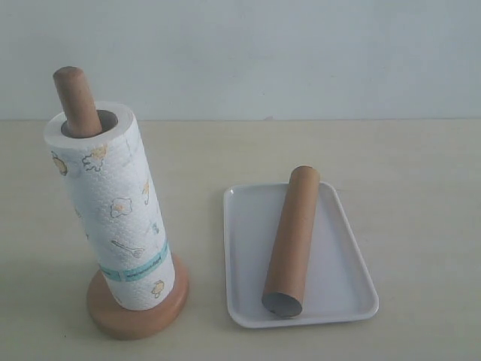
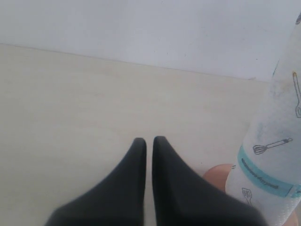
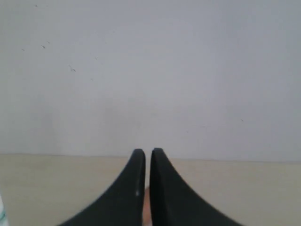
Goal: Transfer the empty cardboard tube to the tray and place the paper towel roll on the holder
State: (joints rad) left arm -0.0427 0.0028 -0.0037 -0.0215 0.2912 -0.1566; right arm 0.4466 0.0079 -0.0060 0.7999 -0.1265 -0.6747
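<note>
The paper towel roll [image 1: 116, 214] stands over the holder's dowel [image 1: 77, 101], resting on the round wooden base [image 1: 139, 308] at the left of the exterior view. The empty cardboard tube [image 1: 293, 237] lies lengthwise in the white tray [image 1: 248, 263], its grey open end toward the front. Neither arm shows in the exterior view. In the left wrist view my left gripper [image 2: 149, 140] is shut and holds nothing, with the paper towel roll [image 2: 273, 160] and a bit of the holder base [image 2: 217, 175] beside it. My right gripper [image 3: 148, 151] is shut and empty too, facing the wall.
A pale beige table [image 1: 406, 165] runs to a plain white wall [image 1: 301, 53] at the back. A sliver of brown shows through the narrow slit between the right fingers [image 3: 134, 183]; I cannot tell what it belongs to.
</note>
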